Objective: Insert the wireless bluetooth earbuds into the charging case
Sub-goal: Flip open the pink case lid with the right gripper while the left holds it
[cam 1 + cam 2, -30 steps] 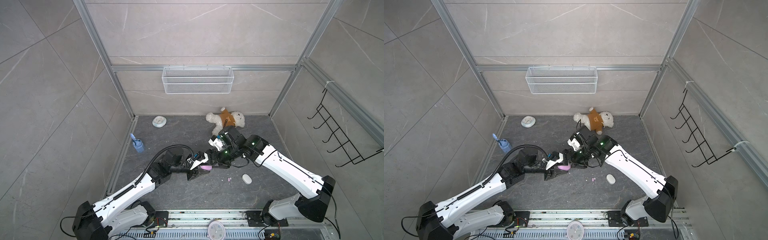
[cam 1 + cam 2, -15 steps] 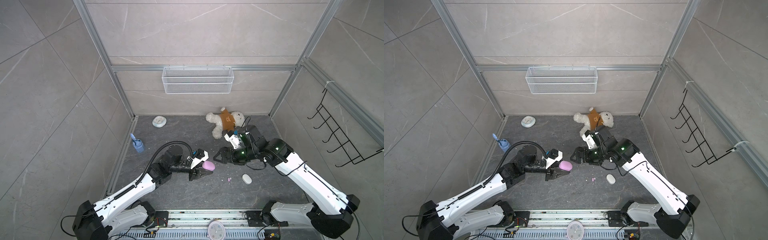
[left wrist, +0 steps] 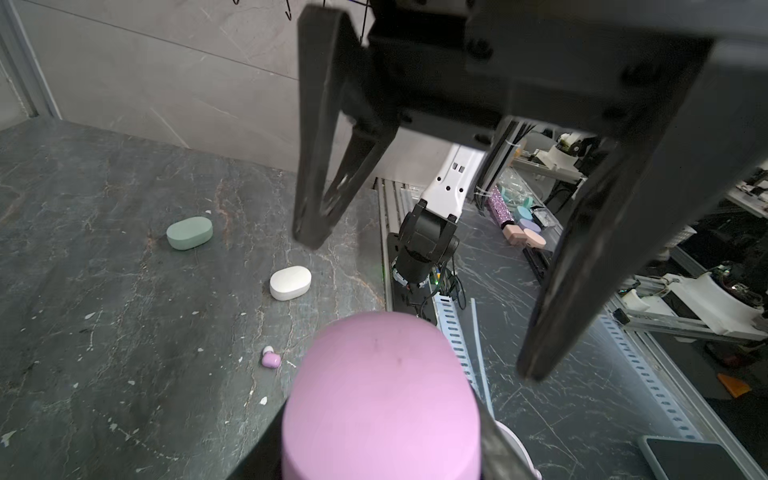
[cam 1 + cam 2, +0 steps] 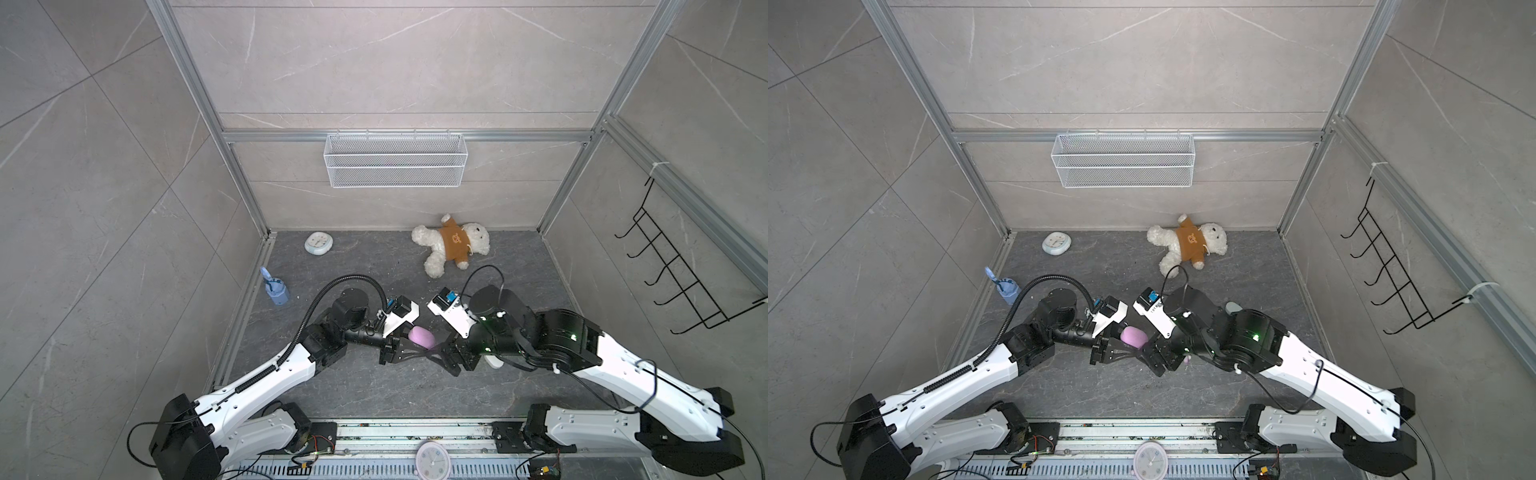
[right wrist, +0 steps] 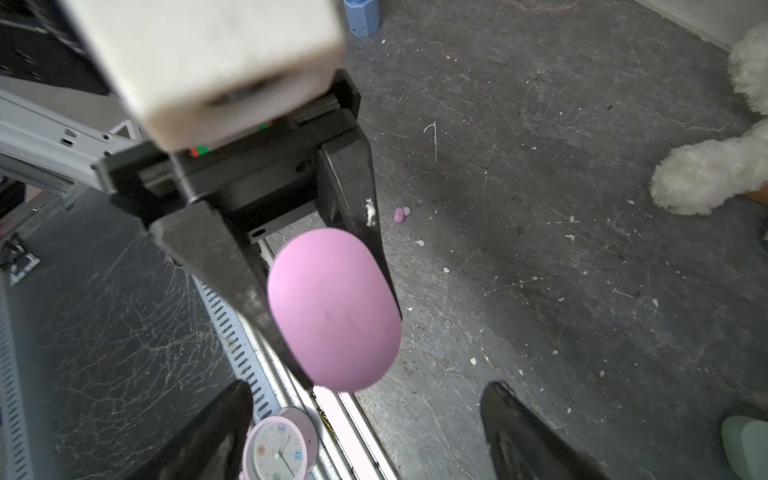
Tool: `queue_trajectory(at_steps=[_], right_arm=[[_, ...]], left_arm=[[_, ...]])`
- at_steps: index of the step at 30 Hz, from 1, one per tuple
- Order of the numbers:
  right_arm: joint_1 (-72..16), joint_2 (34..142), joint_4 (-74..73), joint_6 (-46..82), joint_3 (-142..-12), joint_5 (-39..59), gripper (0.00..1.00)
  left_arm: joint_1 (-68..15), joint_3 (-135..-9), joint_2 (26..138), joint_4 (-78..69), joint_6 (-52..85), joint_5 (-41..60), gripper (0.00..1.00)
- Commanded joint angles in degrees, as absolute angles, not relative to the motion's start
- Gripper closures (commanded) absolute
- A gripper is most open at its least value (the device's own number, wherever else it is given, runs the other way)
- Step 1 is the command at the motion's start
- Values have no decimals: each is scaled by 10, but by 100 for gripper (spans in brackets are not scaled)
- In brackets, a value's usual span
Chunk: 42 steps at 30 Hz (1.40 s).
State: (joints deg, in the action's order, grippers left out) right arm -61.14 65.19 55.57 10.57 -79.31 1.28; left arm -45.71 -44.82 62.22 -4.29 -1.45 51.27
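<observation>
Enclosing the dark veined stone table (image 4: 374,266), grey marbled tiles (image 4: 374,62); left hand (image 5: 349,340) grasps matte pink oval case (image 3: 382,399), right hand (image 3: 422,303) released.

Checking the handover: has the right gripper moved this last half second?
Yes: the right gripper moved away from the teddy, toward the front rail and pink case.

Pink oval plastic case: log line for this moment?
left hand: shut on pink oval plastic case | right hand: open, facing case | small pink earbud: on grey floor
</observation>
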Motion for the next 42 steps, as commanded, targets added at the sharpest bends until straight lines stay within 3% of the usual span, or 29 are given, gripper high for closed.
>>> queue_trajectory(at_steps=[1,31,42], right_arm=[[-617,662,551,77,-810,-49,11],[-616,665,548,102,-822,-54,14],[-592,655,562,130,-840,-132,12]], left_arm=[[-459,-478,617,-47,-7,546,61],[-460,-485,601,-12,-27,556,64],[-462,-489,593,-3,-26,561,64]])
